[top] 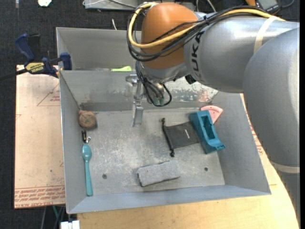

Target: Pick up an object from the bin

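Jaws together, clamping nothing, tips over bare bin [114,142] floor. Nearest the camera and well apart from them lie a grey block [158,174] and a teal spoon [87,168]. Nearer the jaws, to their view-right, are a black flat piece [180,136] and a blue box [206,131]. Level with them, view-left, is a brown lump [87,119]. Step judged: approach, with no thing yet chosen. The next move calls for shifting over one thing, parting, then descending.

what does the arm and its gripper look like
The arm is bulky rounded silver-grey links with dark KUKA lettering near the wrist. A glossy orange dome cover caps the wrist, with yellow and black cables looped around it. The gripper below is slim grey metal.
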`<state>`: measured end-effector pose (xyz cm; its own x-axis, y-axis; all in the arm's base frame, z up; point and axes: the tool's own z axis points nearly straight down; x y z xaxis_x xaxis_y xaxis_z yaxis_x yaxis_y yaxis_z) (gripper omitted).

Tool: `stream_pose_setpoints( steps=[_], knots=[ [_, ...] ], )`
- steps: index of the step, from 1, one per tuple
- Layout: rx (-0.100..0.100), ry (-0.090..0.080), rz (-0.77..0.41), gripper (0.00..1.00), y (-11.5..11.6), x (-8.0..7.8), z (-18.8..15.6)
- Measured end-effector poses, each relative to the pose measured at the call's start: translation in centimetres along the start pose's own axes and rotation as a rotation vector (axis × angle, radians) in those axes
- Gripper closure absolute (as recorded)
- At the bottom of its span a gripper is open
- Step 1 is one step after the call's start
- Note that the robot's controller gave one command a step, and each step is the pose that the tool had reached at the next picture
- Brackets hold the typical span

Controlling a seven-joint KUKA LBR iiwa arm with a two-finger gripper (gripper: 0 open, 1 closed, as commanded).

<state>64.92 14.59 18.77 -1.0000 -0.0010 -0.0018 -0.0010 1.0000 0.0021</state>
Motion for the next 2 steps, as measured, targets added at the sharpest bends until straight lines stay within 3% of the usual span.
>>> stream_pose_setpoints(
  steps=[1,2],
  knots=[
    [-0.002,-0.002,0.023,0.00,-5.8,3.3,6.4],
    [-0.004,-0.018,-0.015,0.00,-6.8,1.0,11.6]
  ],
)
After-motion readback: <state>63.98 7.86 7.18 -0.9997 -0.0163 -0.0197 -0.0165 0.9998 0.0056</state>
